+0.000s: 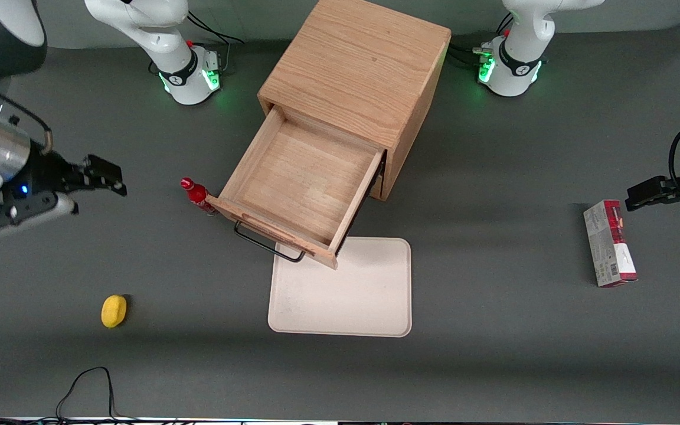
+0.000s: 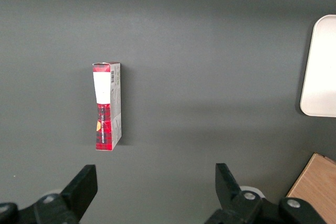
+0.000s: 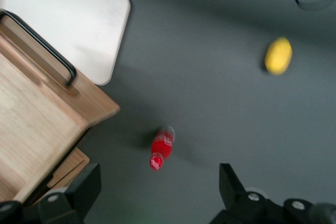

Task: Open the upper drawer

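Note:
The upper drawer (image 1: pixel 304 183) of the light oak cabinet (image 1: pixel 358 71) stands pulled far out, its inside bare, with its thin black wire handle (image 1: pixel 266 242) on the front. It also shows in the right wrist view (image 3: pixel 37 114) with the handle (image 3: pixel 42 45). The lower drawer is mostly hidden under it. My right gripper (image 1: pixel 104 177) is open and empty, off toward the working arm's end of the table, well apart from the drawer. In the right wrist view the gripper (image 3: pixel 157 192) hangs above bare table near a small red bottle (image 3: pixel 161 148).
The red bottle (image 1: pixel 197 195) stands beside the drawer's front corner. A white tray (image 1: pixel 346 289) lies in front of the drawer. A yellow lemon-like object (image 1: pixel 113 310) lies nearer the front camera. A red and grey box (image 1: pixel 608 243) lies toward the parked arm's end.

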